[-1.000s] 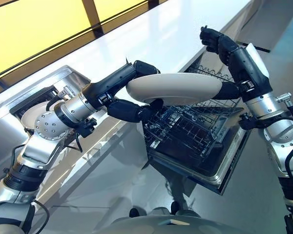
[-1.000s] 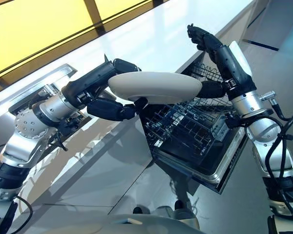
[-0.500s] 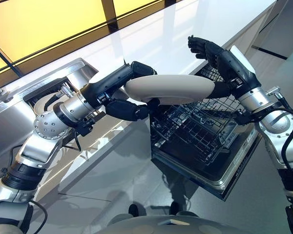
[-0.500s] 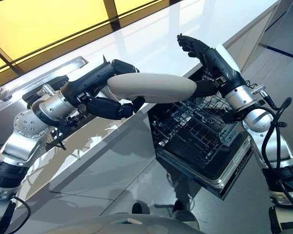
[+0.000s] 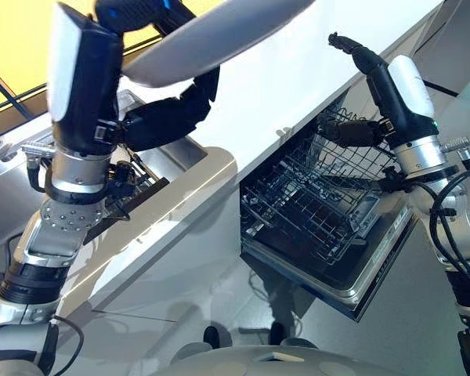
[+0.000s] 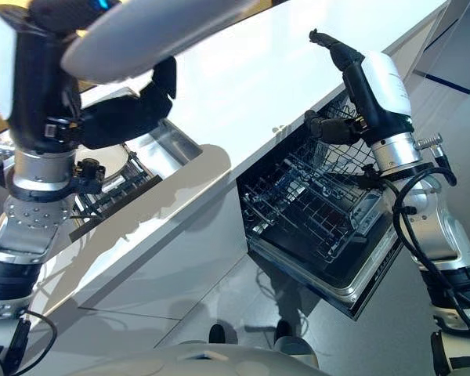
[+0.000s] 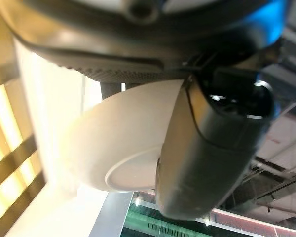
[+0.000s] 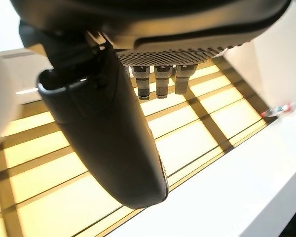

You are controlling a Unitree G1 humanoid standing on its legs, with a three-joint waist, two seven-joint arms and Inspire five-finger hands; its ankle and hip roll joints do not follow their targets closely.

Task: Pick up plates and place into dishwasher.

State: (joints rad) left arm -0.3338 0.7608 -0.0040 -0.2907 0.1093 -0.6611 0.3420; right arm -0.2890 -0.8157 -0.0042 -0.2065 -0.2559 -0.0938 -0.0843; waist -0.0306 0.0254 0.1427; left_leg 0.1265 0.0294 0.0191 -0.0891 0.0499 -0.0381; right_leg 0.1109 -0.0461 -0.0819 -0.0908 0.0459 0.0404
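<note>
Change: half a second ago the left robot hand alone held the plate level over the open dishwasher; now the left robot hand (image 5: 160, 117) has it swung up high over the table's sink end, and the right one is still open.
Plate: the white plate (image 5: 211, 35) sits tilted near the top of the head views, above the table (image 5: 298, 74) and well apart from the dishwasher rack (image 5: 321, 196).
Left robot hand: fingers and thumb curled onto the plate's rim and underside; its wrist view shows the thumb (image 7: 212, 148) lying across the plate's base.
Right robot hand: the right robot hand (image 5: 368, 86) is raised over the rack's far edge, fingers straight, thumb standing out, holding nothing.
Sink: another plate (image 6: 102, 168) lies in the sink beside the table's left edge.
Meaning: no handover has taken place yet; the plate is not yet in the rack, so it has to come back down and over to the open wire slots.
Risk: a one-handed hold on a tilted plate up high could slip.
</note>
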